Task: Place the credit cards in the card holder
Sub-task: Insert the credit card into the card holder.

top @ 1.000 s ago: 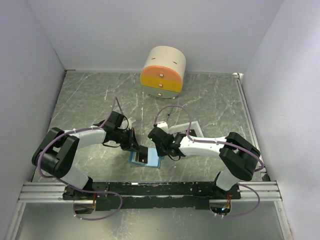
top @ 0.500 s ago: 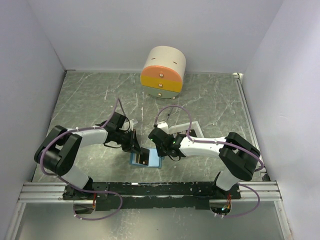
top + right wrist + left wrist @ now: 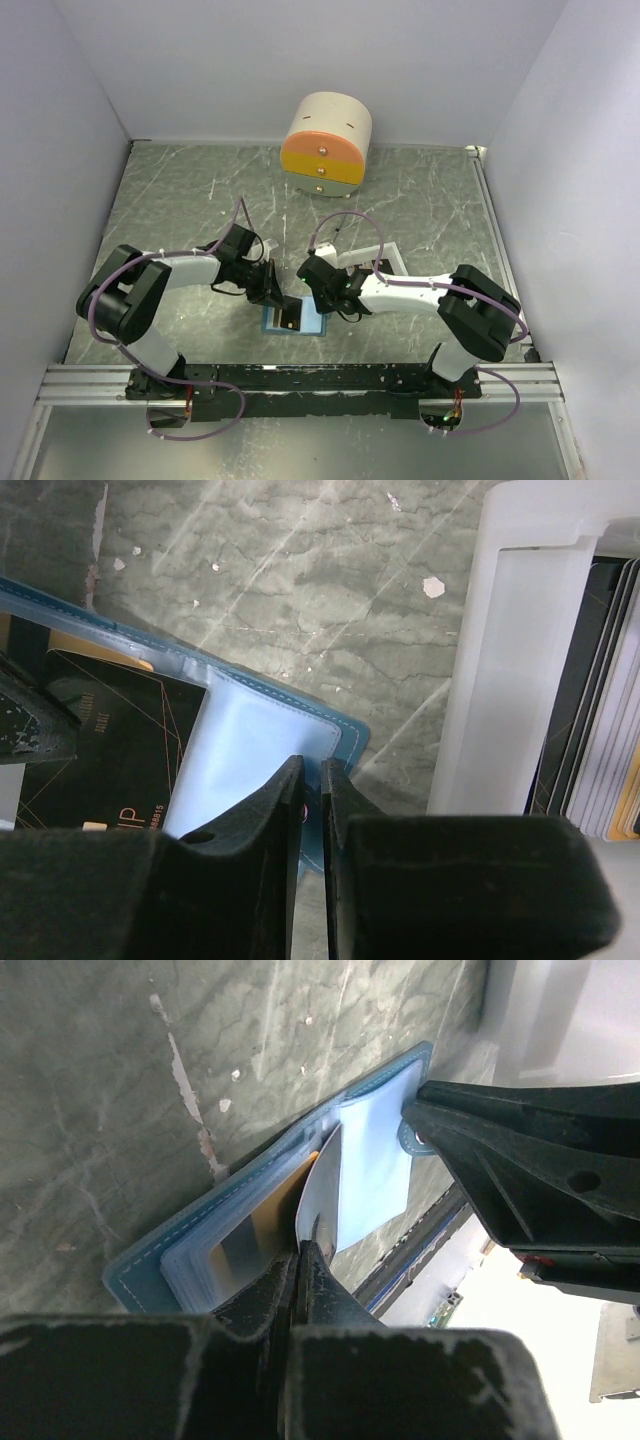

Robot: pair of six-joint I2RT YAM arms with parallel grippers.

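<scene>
The light-blue card holder (image 3: 300, 322) lies open between the two arms. My left gripper (image 3: 274, 295) is shut on a thin credit card (image 3: 320, 1185), held on edge and angled into the holder's (image 3: 190, 1260) slots. In the right wrist view this card (image 3: 110, 750) looks black with gold lines, over the holder (image 3: 255, 740). An orange-tan card (image 3: 272, 1215) sits in a slot beside it. My right gripper (image 3: 320, 297) is shut on the holder's far edge by the darker tab (image 3: 412, 1138), jaws (image 3: 312, 780) almost together.
A shallow white tray (image 3: 385, 258) stands just right of the holder and holds several more cards (image 3: 600, 710) on edge. A round cream drawer box (image 3: 327, 143) with orange and yellow fronts stands at the back. Walls close in the table on three sides.
My left gripper has barely moved, keeping the card over the holder. The right gripper has hardly moved.
</scene>
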